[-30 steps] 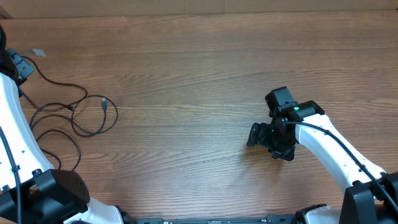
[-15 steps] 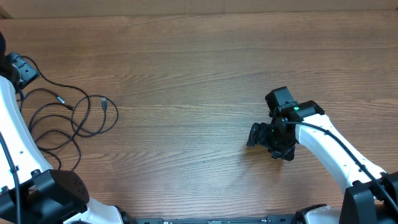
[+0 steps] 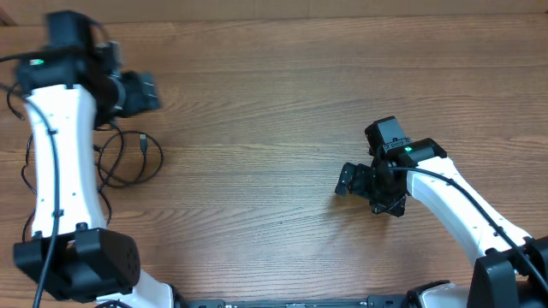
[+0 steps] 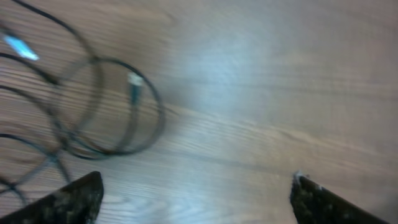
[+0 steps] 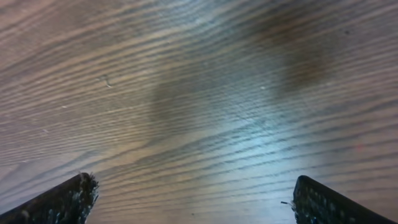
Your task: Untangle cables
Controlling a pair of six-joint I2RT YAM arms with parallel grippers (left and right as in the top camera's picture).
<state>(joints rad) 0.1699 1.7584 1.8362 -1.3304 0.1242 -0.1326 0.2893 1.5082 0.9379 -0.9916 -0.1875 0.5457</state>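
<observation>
My left claw [image 4: 195, 180] released; cables [image 4: 133, 87] lie on the table [image 4: 280, 74] ahead of it, off to one side, not touching. My right claw [image 5: 193, 180] released, well apart from them.

white arm links [image 3: 56, 171], black joints [image 3: 86, 257], small green lights [image 3: 409, 151]

Cables [image 3: 160, 161]: thin black cords lay in loose, overlapping loops on the wood surface [image 3: 274, 103], far left. One small silver plug end [image 3: 143, 142] rested inside a loop.
</observation>
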